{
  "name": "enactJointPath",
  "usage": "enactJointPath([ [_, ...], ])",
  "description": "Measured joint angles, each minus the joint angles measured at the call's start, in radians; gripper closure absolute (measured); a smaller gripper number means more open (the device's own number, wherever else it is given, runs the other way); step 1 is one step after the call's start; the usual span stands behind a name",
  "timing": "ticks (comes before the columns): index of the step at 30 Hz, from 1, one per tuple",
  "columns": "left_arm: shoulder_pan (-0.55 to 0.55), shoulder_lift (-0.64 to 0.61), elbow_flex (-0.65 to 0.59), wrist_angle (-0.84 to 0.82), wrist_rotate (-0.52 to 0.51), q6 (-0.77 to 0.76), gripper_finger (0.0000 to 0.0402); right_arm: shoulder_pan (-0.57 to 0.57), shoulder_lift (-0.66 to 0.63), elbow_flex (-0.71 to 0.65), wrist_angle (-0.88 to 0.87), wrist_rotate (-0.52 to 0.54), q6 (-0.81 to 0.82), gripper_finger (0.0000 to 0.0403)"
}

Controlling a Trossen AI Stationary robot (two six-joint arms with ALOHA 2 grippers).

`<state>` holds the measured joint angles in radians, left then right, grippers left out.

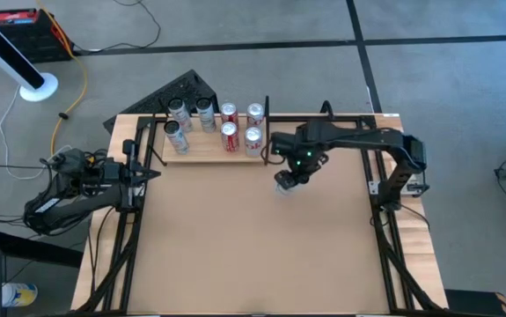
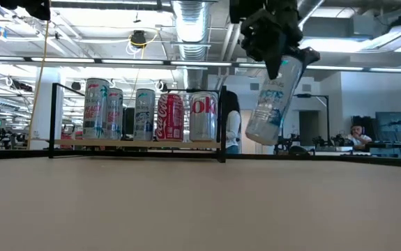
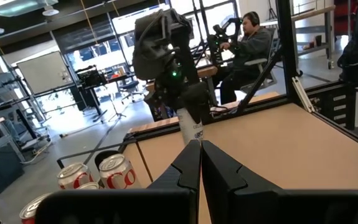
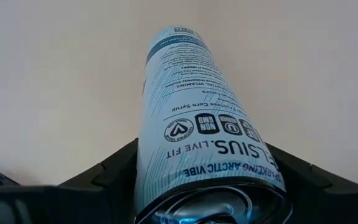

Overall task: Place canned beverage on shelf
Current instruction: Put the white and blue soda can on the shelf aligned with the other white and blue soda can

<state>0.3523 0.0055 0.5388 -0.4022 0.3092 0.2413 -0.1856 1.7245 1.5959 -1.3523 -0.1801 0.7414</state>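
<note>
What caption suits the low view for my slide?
Right claw holds a tilted pale-blue can aloft beside the stocked shelf.

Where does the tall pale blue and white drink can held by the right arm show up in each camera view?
High view: the pale blue and white can is under the right gripper, right of the wooden shelf.
Low view: hanging tilted, upper right.
Left wrist view: centre, under the gripper.
Right wrist view: fills the centre.
Shared landmark: the red cola cans.
</note>
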Motion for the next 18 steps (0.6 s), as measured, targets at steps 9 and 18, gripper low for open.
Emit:
enactJointPath([
  [9,0.000,0.000,0.000,-0.005,-0.004,0.000,0.0402,-0.061,0.038,0.001,-0.065,-0.001,-0.046,0.0117],
  [18,0.000,0.000,0.000,-0.004,-0.006,-0.001,0.0402,-0.073,0.107,-0.002,-0.182,0.053,-0.092,0.0106],
])
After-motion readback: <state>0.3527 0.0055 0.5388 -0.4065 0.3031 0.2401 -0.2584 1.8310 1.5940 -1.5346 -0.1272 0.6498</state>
